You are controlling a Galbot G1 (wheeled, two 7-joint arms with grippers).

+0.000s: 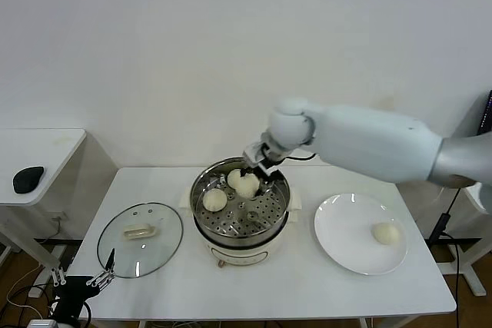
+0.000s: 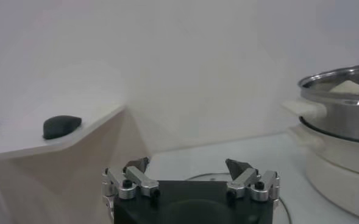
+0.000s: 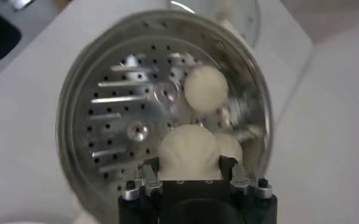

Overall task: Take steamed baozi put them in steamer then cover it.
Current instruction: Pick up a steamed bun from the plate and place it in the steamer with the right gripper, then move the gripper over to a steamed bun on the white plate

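Reaching over the steamer (image 1: 241, 217), the right gripper (image 1: 256, 168) has its fingers set around one steamed baozi (image 3: 189, 154), holding it just above the perforated tray (image 3: 127, 115). Two more buns sit in the steamer, one (image 1: 214, 200) farther across the tray, one (image 3: 231, 146) close beside the held bun. A fourth bun (image 1: 385, 233) lies on the white plate (image 1: 346, 240), well off to the side. Left gripper (image 2: 191, 173) waits low, spread wide, near the glass lid (image 1: 140, 239).
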